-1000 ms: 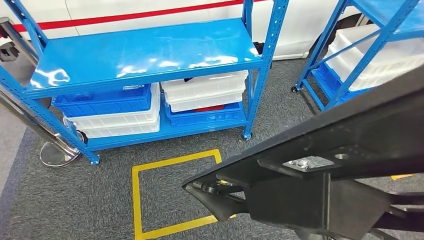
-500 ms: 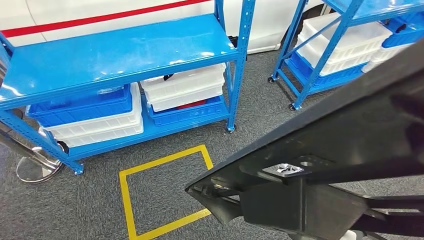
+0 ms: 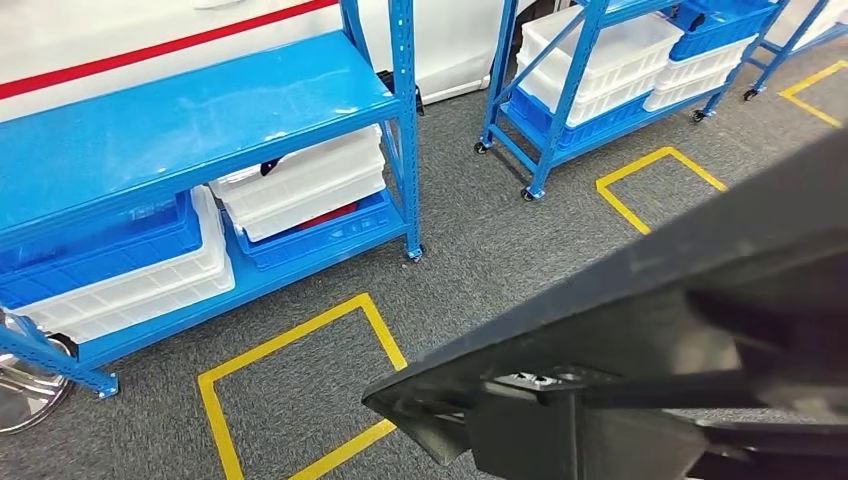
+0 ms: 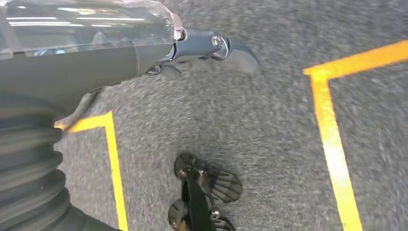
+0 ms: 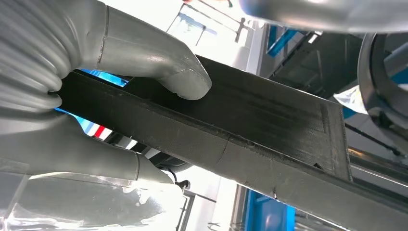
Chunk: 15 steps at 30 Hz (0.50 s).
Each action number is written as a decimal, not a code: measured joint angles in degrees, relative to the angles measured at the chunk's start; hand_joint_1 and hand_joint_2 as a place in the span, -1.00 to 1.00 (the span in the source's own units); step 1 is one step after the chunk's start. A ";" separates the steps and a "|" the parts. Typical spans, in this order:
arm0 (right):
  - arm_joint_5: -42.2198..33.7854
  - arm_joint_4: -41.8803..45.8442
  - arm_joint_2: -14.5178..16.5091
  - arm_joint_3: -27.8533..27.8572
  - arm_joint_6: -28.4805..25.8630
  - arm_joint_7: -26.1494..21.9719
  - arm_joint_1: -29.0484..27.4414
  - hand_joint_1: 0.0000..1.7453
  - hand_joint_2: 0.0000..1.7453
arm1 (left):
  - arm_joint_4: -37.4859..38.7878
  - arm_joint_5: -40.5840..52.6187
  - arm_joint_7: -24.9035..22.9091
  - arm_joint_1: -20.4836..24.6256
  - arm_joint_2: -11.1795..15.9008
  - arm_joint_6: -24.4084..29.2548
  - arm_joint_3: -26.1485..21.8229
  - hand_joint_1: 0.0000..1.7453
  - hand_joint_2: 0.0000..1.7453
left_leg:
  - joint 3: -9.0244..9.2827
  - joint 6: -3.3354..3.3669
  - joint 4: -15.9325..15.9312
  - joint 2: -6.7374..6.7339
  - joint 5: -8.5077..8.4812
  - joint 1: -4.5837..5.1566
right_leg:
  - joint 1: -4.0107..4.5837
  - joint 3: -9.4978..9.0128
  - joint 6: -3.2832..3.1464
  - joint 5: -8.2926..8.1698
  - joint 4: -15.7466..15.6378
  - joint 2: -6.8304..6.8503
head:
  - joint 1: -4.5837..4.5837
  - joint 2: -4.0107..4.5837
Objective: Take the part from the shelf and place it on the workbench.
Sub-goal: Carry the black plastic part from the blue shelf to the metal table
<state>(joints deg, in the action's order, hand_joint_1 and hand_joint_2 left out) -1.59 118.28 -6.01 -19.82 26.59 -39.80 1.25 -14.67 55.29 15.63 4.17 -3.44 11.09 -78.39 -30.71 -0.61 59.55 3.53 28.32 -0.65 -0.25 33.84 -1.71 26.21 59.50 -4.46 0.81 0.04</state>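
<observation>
A large black flat part point(image 3: 660, 330) with a bracket and bolts underneath fills the lower right of the head view, held up close to the camera above the floor. In the right wrist view my right hand point(image 5: 91, 110) grips this black part point(image 5: 269, 130): the thumb point(image 5: 178, 72) presses on one face and the other fingers point(image 5: 96, 161) wrap the opposite face. My left hand point(image 4: 144, 53) hangs over grey carpet and holds nothing, with a finger point(image 4: 226, 48) stretched out.
A blue shelf point(image 3: 190, 120) stands at the left with white and blue bins point(image 3: 300, 185) on its lower level. A second blue shelf point(image 3: 570, 70) with bins stands at the back right. Yellow tape squares point(image 3: 300, 390) point(image 3: 660, 185) mark the grey carpet.
The whole picture has shifted left: the camera has turned right, bringing in the second shelf and another yellow square. The black part keeps its place in my right hand.
</observation>
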 joint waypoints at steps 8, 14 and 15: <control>0.02 -3.99 -0.55 -3.40 -1.02 0.04 5.74 1.00 1.00 | 0.00 -1.70 0.82 0.15 1.63 -2.39 -0.05 -1.00 1.00 | 0.33 1.63 -2.53 -4.01 -1.06 -0.03 | -0.39 5.96 2.54 5.29 10.38 3.55 | -0.42 0.00; 2.15 -6.06 -0.66 -6.10 -3.37 0.06 6.98 1.00 1.00 | 0.00 -1.93 0.93 0.41 2.92 -1.07 -0.10 -1.00 1.00 | 0.49 0.99 -2.26 -7.59 -0.68 0.17 | -0.80 1.72 2.78 1.14 4.18 6.89 | -0.45 0.00; 2.73 -6.14 -0.67 -6.50 -3.81 0.06 6.94 1.00 1.00 | 0.00 -1.96 1.05 0.40 3.13 -0.90 -0.11 -1.00 1.00 | 0.54 0.65 -2.20 -8.06 -0.55 0.30 | -0.53 0.39 2.45 0.51 1.49 7.86 | -0.42 0.00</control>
<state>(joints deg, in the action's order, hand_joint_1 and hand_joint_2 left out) 1.14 112.14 -6.68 -26.32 22.78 -39.74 8.18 -14.67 53.33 16.69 4.57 -0.31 10.19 -78.50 -30.17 0.03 57.35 -4.53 27.77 -0.35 -0.78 34.23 0.75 26.71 60.99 3.40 0.39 0.04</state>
